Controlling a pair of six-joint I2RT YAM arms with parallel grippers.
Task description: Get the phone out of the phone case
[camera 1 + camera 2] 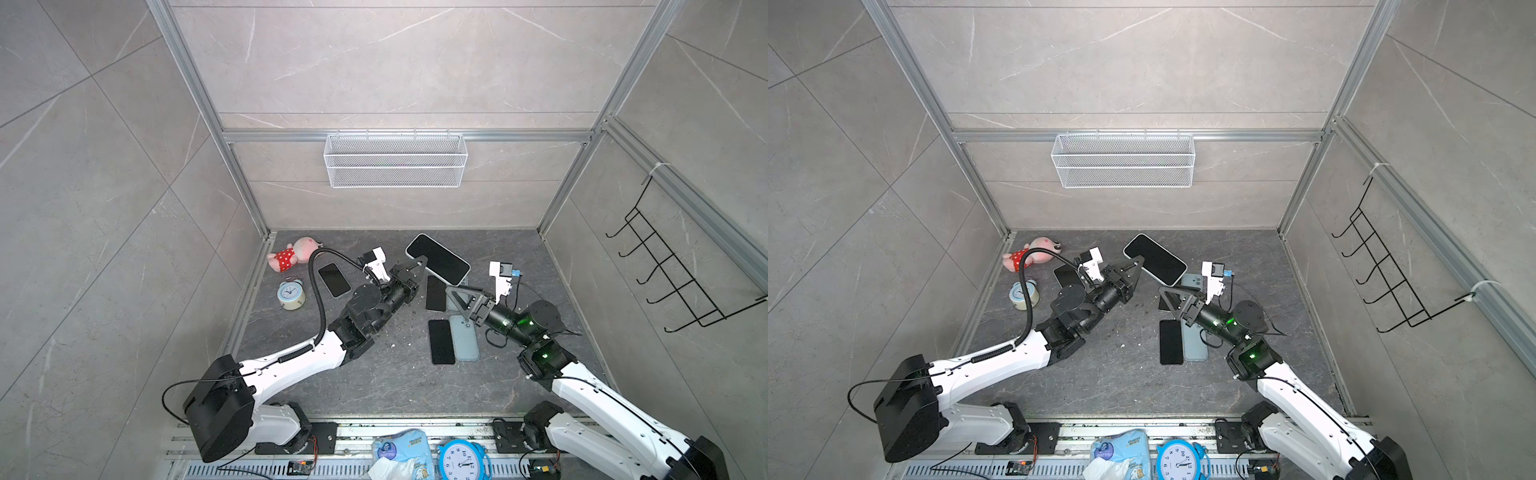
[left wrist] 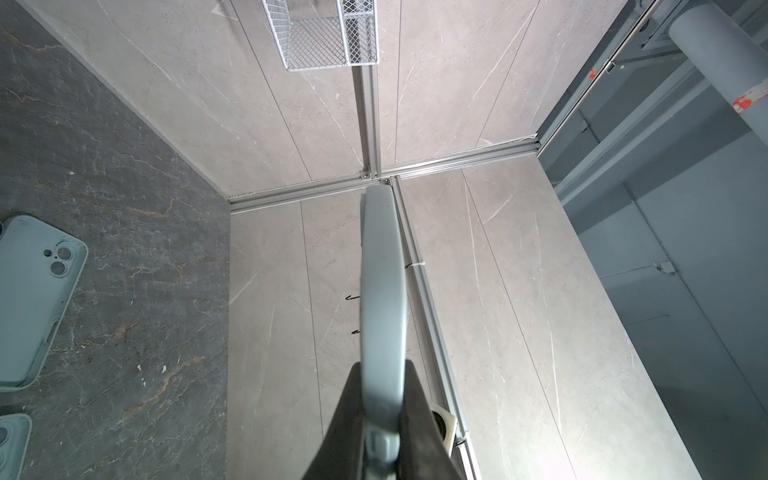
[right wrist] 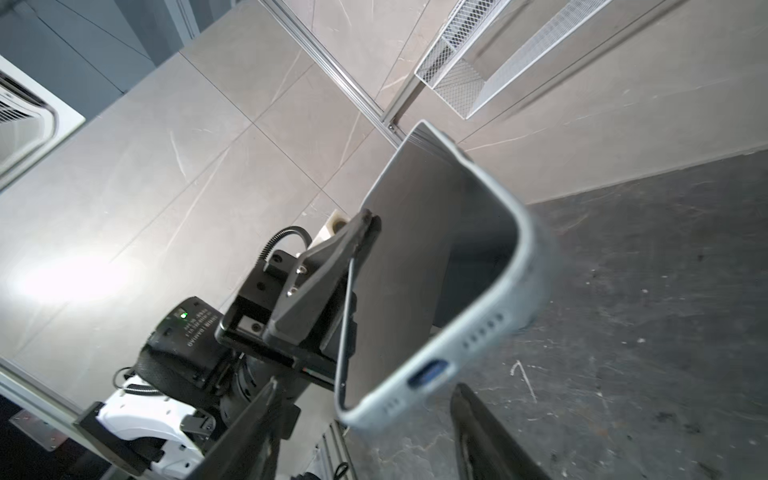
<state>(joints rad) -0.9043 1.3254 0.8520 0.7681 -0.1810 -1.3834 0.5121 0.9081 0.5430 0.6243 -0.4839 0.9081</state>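
With left hand (image 1: pixel 420 264) clenched on one long edge of the phone case (image 1: pixel 438 257), holds it lifted clear of the worktop (image 1: pixel 374 382), over the back middle, dark screen toward the top camera in both top views. Shows phone (image 3: pixel 424 257) seated inside the pale blue case, port cutout and speaker holes at the near end. Shows right hand (image 1: pixel 458 302) released, fingers (image 3: pixel 249 432) spread wide, close under that port end, no contact visible. From the left wrist, case edge-on (image 2: pixel 382 291), pinched between two dark pads.

Near to far:
- Front rail, nearest: tissue pack (image 1: pixel 401 451) and blue alarm clock (image 1: pixel 461 459), side by side.
- Worktop, right of middle: bare black phone (image 1: pixel 441 341) lying flat, touching an empty case (image 1: pixel 464 338) of the same pale blue, both just beside the right wrist.
- Slightly farther: second bare phone (image 1: pixel 435 293) flat beside the right hand; another pale case partly hidden under that hand, cannot tell how much.
- Left of the left wrist: third bare phone (image 1: pixel 334 279), flat, well apart from the lifted one.
- Farther left: small pale clock (image 1: pixel 291 294), then plush toy (image 1: pixel 291 255) in red spotted dress near the back left corner.
- Back wall: white wire basket (image 1: pixel 395 160) hung on the rail.
- Right wall: black hook rack (image 1: pixel 673 270).
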